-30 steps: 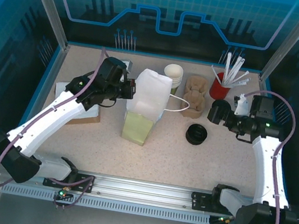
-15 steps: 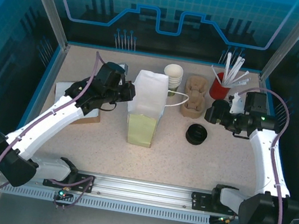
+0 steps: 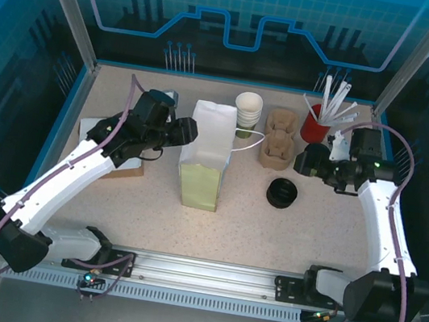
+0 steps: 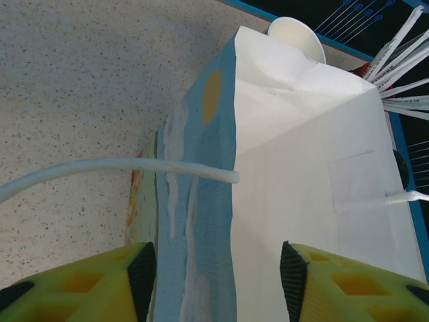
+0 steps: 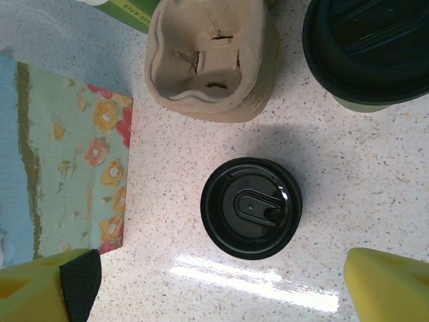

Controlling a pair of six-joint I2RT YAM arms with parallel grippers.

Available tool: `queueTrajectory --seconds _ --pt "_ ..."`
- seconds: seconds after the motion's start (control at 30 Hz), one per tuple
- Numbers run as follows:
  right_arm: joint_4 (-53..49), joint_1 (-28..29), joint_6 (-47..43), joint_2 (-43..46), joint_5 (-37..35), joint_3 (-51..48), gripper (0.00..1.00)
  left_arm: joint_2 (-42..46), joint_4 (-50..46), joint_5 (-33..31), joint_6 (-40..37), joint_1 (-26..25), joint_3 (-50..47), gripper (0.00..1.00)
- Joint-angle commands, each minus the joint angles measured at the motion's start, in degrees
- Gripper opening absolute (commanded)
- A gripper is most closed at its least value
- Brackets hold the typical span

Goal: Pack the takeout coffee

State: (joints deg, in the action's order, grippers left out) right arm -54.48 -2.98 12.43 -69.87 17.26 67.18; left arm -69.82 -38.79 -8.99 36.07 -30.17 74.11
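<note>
Speckled bench [image 3: 309, 233], takeout coffee [image 5: 365, 54] upright near cup carrier [image 5: 208, 67]; right gripper [image 5: 228, 285] spread wide and empty, left gripper [image 4: 216, 272] parted astride bag [image 4: 301, 168] wall; cup likely light, crushable, so grip mid-sidewall under lid

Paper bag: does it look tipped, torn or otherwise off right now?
Nothing stands out. The paper bag stands upright with its mouth open, rim slightly creased, no tear visible. The left gripper is open astride one side wall. The takeout coffee is lidded, with no spill around it.
</note>
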Motion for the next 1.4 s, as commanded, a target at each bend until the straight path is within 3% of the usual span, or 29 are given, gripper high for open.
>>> queueTrajectory --seconds 0.0,0.3,0.67,1.17,1.37 --pt "-1.69 1.01 -1.15 -1.25 -0.76 2.15 0.95 2.7 -1.2 -1.43 -0.09 -0.24 2.58 0.59" --pt "-2.43 5.04 -1.65 -8.51 -4.23 7.33 0.85 6.75 0.1 -0.63 0.31 -0.08 3.23 0.7" --pt "-3.83 9.66 -2.26 -24.63 -10.93 19.83 0.68 14.9 7.5 3.11 -1.85 -0.1 0.65 0.87" --pt "-7.58 12.15 -3.25 -41.64 -20.34 32.54 0.46 22.24 11.96 3.7 -8.3 -0.08 -3.46 0.9" --pt "-8.34 13.05 -3.13 -44.77 -22.11 35.09 0.43 21.85 11.71 3.71 -8.64 -0.11 -3.27 0.9"
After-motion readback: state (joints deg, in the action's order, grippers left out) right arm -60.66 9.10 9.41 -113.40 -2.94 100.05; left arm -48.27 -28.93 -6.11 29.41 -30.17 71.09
